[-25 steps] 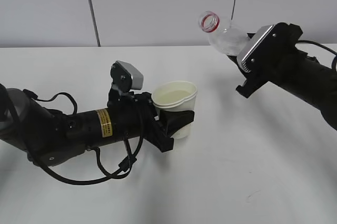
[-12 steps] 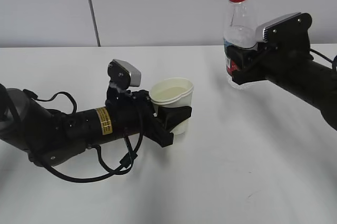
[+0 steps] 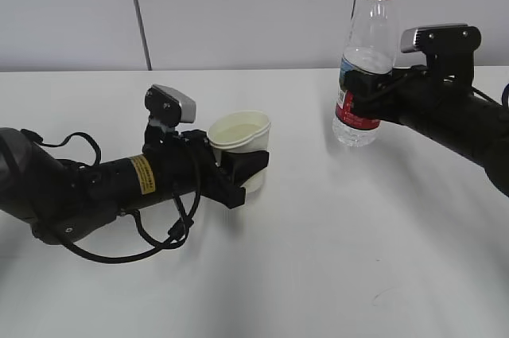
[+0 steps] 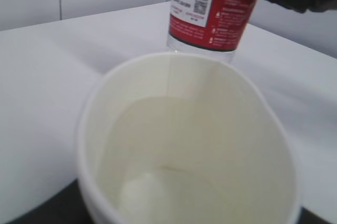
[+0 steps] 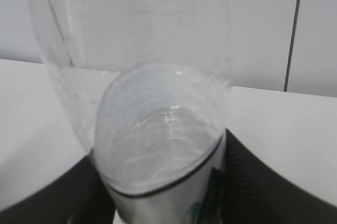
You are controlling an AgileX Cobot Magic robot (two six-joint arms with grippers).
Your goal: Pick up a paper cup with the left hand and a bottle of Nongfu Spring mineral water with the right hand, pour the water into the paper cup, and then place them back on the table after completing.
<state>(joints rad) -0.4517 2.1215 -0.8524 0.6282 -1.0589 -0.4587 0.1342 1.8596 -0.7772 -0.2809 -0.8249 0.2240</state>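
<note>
My left hand, the black arm with the yellow sticker [image 3: 141,174], has its gripper [image 3: 245,166] shut on the white paper cup [image 3: 239,137]. The cup stands upright, low over the table [image 3: 318,258], and holds clear water [image 4: 174,161]. My right hand [image 3: 445,107] has its gripper [image 3: 367,87] shut on the Nongfu Spring bottle [image 3: 362,67]. The bottle is upright, uncapped, with a red label, and its base is at or just above the table. In the right wrist view the clear bottle [image 5: 158,129] fills the frame between the black fingers [image 5: 247,182]. The bottle's label shows behind the cup in the left wrist view [image 4: 210,18].
A white panelled wall [image 3: 238,12] runs behind the table. Black cables [image 3: 151,242] loop under the left arm onto the tabletop.
The right gripper has swung the bottle from tilted to upright and lowered it toward the table. The left arm has drawn the cup back to the left.
</note>
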